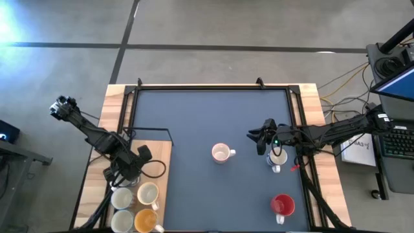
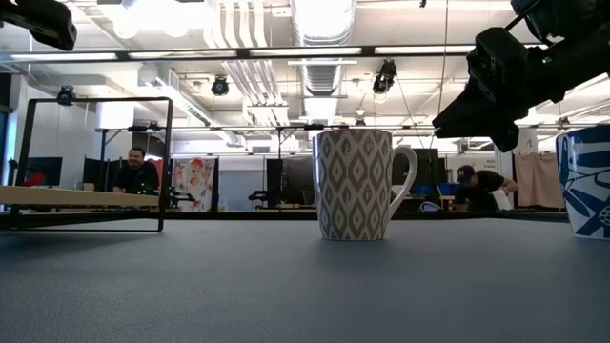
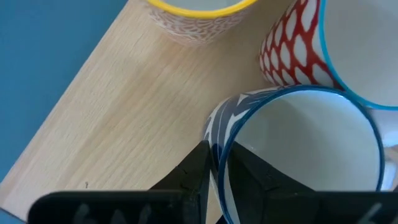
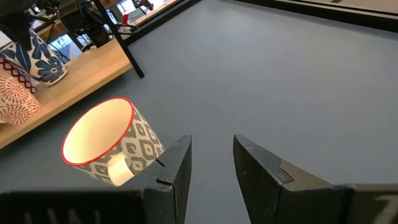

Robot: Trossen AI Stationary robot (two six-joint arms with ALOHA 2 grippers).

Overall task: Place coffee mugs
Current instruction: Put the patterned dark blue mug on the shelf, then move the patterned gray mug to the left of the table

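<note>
Left gripper [image 3: 214,180] pinches my blue-rimmed patterned ceramic mug [image 3: 298,155] by its rim wall: rigid, glossy, chip-prone. Right gripper [image 4: 211,165] hovers empty, parted.

Glossy ceramic mugs [image 3: 298,149], pale wood shelf [image 3: 124,118], matt blue-grey tabletop [image 1: 207,116]

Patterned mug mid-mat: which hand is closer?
Right. The right hand hangs open just beside the patterned mug, not touching it. The left hand is across the table over the wooden board, its fingers astride a blue-rimmed mug's wall.
</note>
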